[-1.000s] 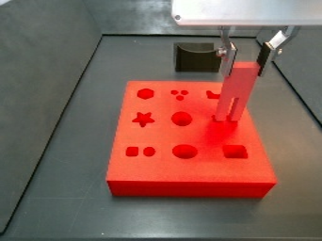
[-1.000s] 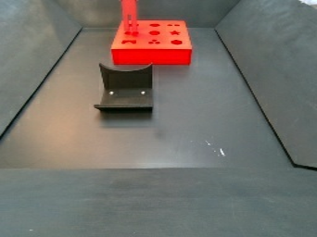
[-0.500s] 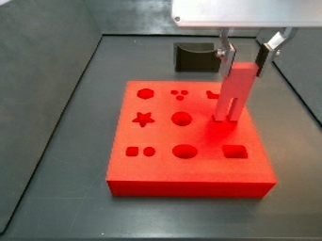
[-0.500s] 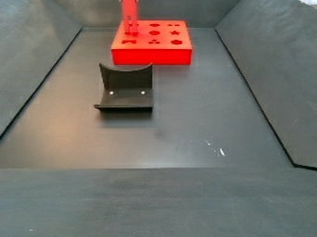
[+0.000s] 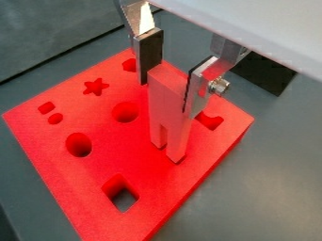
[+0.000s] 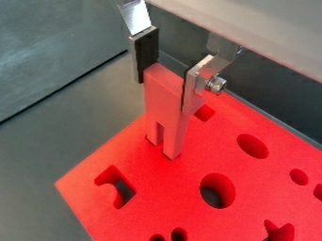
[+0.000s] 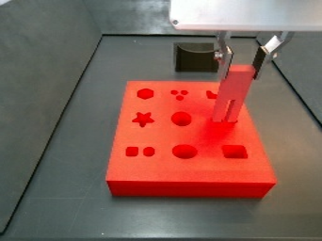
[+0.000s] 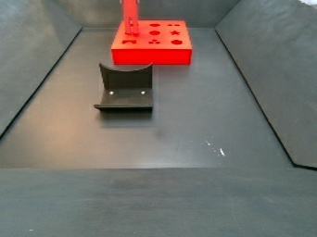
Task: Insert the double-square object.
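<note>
The double-square object (image 5: 168, 118) is a slim red peg standing upright between my gripper's fingers. It also shows in the other wrist view (image 6: 167, 113) and in both side views (image 7: 235, 94) (image 8: 128, 11). My gripper (image 5: 174, 89) (image 6: 171, 83) (image 7: 244, 64) is shut on its upper end, with a pad on each side. The peg's lower end meets the top of the red board (image 5: 201, 162) (image 7: 151, 175) near its right edge, just behind a square hole (image 7: 234, 151). I cannot tell how far it has entered a hole.
The board (image 8: 155, 56) has several shaped holes: a star (image 7: 143, 119), round ones (image 7: 183, 119), an oval (image 7: 185, 151). The dark fixture (image 8: 124, 88) stands on the floor in front of the board; it shows behind the board in a side view (image 7: 195, 56). Dark walls ring the floor.
The peg and my gripper have sunk very slightly toward the board. Nothing else has moved.
</note>
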Tool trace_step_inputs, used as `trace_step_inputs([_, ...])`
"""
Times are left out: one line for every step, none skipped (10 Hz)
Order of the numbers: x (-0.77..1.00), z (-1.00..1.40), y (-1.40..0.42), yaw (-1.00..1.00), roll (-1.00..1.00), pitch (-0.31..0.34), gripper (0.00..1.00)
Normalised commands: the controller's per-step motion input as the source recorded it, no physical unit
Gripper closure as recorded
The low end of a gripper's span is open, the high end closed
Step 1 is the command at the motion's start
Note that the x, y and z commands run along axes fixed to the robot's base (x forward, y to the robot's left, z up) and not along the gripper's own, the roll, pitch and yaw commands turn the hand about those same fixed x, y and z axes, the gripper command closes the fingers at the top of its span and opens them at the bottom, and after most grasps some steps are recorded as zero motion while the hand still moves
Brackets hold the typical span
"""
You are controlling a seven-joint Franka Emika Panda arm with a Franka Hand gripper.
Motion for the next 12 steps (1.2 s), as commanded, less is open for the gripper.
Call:
trace_step_inputs([0.05, -0.2, 0.01, 0.0, 0.07, 0.0, 1.0])
trace_step_inputs([0.09, -0.23, 0.09, 0.0, 0.07, 0.0, 1.0])
trace_step_inputs([0.14, -0.21, 0.12, 0.0, 0.08, 0.024, 1.0])
trace_step_inputs([0.21, -0.17, 0.11, 0.0, 0.07, 0.034, 1.0])
trace_step_inputs([0.09, -0.18, 0.03, 0.0, 0.06, 0.027, 1.0])
trace_step_inputs([0.04, -0.26, 0.0, 0.0, 0.13, 0.039, 1.0])
trace_step_inputs([0.04, -0.46, -0.1, -0.03, 0.16, 0.041, 1.0])
trace_step_inputs([0.05, -0.63, -0.11, -0.06, 0.16, 0.034, 1.0])
trace_step_inputs([0.03, -0.64, -0.18, -0.04, 0.17, 0.034, 1.0])
trace_step_inputs([0.17, -0.68, -0.13, -0.06, 0.11, 0.031, 1.0])
trace_step_inputs([0.12, -0.69, -0.07, -0.07, 0.04, 0.01, 1.0])
trace_step_inputs([0.1, -0.68, -0.05, -0.06, 0.01, 0.0, 1.0])
